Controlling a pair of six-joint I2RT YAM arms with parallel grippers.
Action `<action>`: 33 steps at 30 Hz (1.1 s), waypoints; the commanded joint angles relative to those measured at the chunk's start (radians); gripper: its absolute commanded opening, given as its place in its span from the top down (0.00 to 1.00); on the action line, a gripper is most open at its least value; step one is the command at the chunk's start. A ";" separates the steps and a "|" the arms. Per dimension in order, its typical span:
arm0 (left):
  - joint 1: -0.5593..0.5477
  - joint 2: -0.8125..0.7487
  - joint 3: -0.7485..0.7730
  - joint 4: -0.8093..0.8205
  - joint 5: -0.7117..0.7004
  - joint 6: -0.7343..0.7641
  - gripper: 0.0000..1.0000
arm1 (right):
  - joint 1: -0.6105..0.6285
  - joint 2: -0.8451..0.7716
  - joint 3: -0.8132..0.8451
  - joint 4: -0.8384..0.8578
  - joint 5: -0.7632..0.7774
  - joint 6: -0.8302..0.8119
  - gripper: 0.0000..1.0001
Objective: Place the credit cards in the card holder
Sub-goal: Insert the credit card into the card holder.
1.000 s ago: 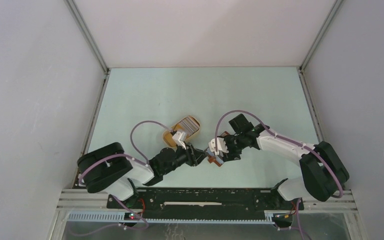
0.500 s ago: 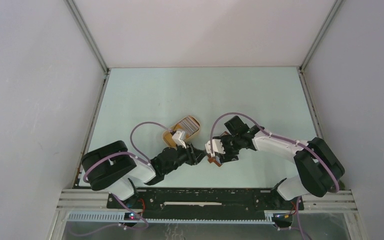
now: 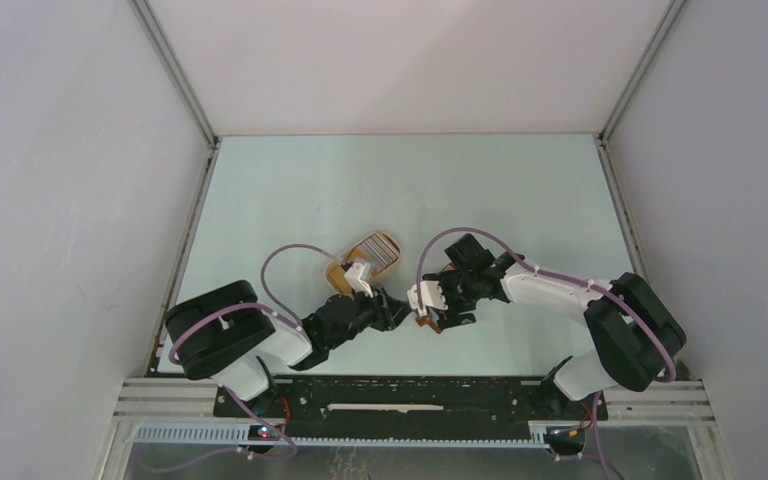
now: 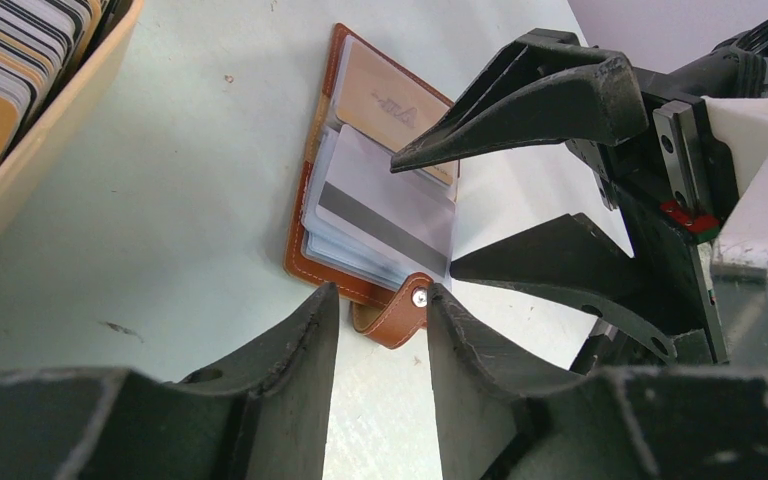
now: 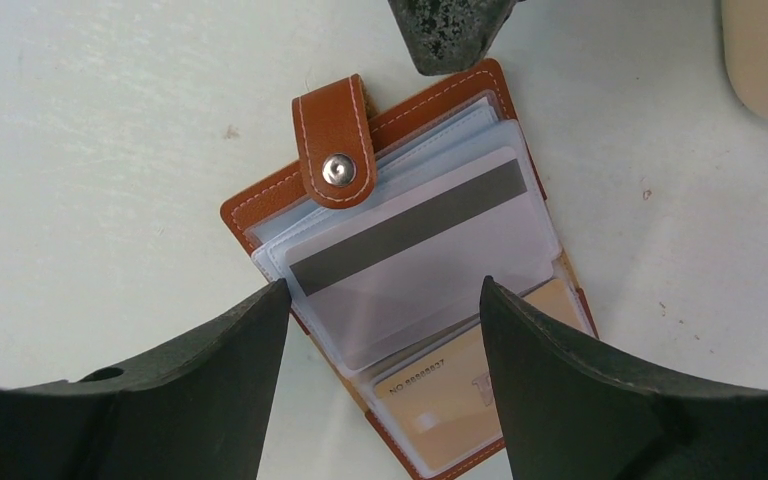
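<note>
Open card holder [image 4: 360, 250] by the table's [image 3: 360, 180] near edge, striped white credit card [image 5: 415, 240] in its clear sleeve, right gripper [image 5: 382, 290] spread wide above, left gripper [image 4: 378, 300] unclenched astride the strap tab [image 5: 332, 140]

We note: tan oval tray [image 3: 338, 278] near the table middle, at its 9 o'clock | pale green table [image 3: 400, 180] | white walls [image 3: 410, 60] at 9, 12 and 3 o'clock | metal rail [image 3: 155, 400] along 6 o'clock edge
</note>
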 commanded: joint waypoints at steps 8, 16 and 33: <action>0.005 0.008 0.051 0.022 -0.002 0.000 0.58 | 0.014 -0.009 -0.003 0.057 0.023 0.064 0.26; 0.005 0.007 0.049 0.022 -0.001 0.000 0.58 | 0.001 -0.030 -0.003 0.070 0.021 0.090 0.29; 0.022 0.033 0.041 0.086 0.026 -0.040 0.54 | -0.024 -0.058 -0.003 0.087 0.019 0.127 0.33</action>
